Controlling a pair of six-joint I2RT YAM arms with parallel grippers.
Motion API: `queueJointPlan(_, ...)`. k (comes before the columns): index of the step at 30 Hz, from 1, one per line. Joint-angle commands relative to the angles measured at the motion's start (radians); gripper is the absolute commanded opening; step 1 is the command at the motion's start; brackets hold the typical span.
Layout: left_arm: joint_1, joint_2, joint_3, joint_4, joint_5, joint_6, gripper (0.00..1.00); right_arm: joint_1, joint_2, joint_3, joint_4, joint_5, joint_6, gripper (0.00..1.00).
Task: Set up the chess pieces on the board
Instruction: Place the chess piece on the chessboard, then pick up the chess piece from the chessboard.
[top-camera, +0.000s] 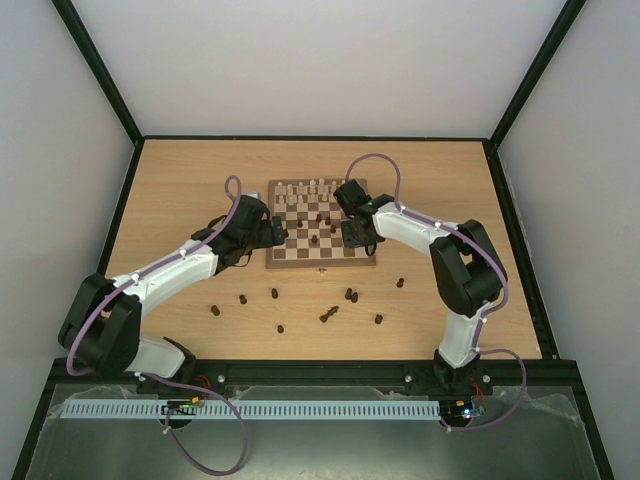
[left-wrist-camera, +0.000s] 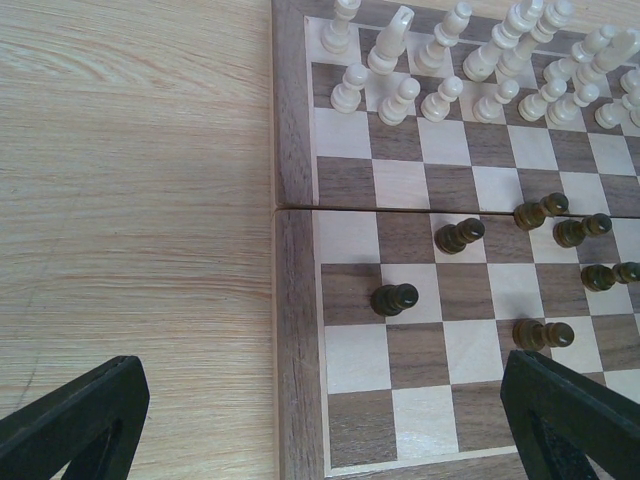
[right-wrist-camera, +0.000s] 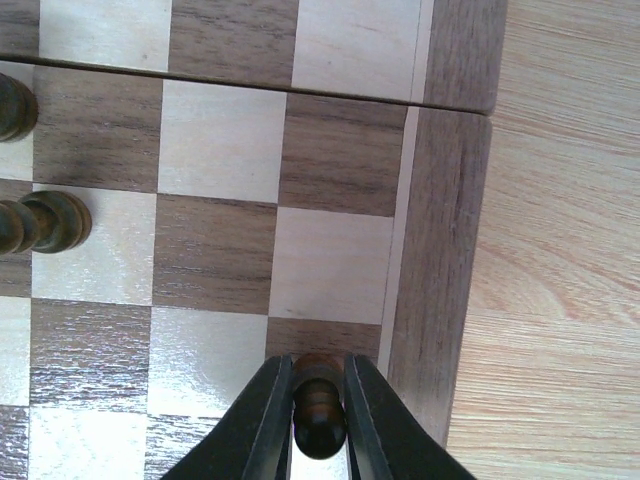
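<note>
A: Starting at the left, what of the left gripper (left-wrist-camera: 322, 385)?
B: Spread as wide as can be, holding nothing; poised over the board (top-camera: 320, 263) at its left edge, near half

A: And on the board?
B: Two far rows filled with cream pieces (left-wrist-camera: 480, 70), seemingly upright; dark pieces (left-wrist-camera: 395, 298) dotted about the middle and near half, apart from the cream. Also loose pieces (top-camera: 274, 294), all dark, strung across the table (top-camera: 180, 190) between the board's near edge and the table's near edge, one or two perhaps lying down

A: Then the right gripper (right-wrist-camera: 318, 368)?
B: Pressed onto a dark pawn (right-wrist-camera: 320, 428), pinching it from both sides, over the dark square just inside the board's right edge, near half by the look of the top view. Hard to say whether touching the square yet

A: Any guess at the handling?
B: Probably very light, stiff turned wood, smooth enough to slip or twist between hard jaws; hardly fragile, yet tippy on so narrow a base. Best taken at the waist below the head, jaws square across, squeezed gently. Those lying flat likely to roll; better caught across the stem than the round head

A: And the danger on release?
B: Nudging a neighbour or toppling the pawn; so best set flat on the square, then let go slowly
</note>
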Motion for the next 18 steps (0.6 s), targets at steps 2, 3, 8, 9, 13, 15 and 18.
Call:
queueJointPlan(2,-0.005,0.003,0.025,-0.007,0.001,0.006,1.00,-0.007,-0.051,-0.014,-0.065,0.011,0.012,0.18)
queueJointPlan(3,-0.005,0.002,0.026,-0.007,0.000,0.006,1.00,-0.007,-0.057,-0.015,-0.058,0.001,0.010,0.21)
queueJointPlan(8,-0.005,0.002,0.025,-0.007,-0.001,0.006,1.00,-0.007,-0.092,0.019,-0.047,-0.033,0.004,0.36)
queueJointPlan(9,-0.004,0.002,0.025,-0.007,-0.002,0.004,1.00,-0.007,-0.098,0.032,-0.046,-0.036,0.004,0.37)
queueJointPlan(13,-0.005,0.003,0.026,-0.008,-0.005,0.003,0.99,-0.007,-0.096,0.084,-0.039,-0.072,-0.003,0.39)
queueJointPlan(15,-0.005,0.004,0.026,-0.008,-0.007,0.003,0.99,-0.006,-0.063,0.123,-0.048,-0.100,-0.009,0.39)
queueJointPlan(18,-0.005,0.003,0.027,-0.010,-0.013,0.005,0.99,-0.003,-0.011,0.168,-0.052,-0.138,-0.011,0.38)
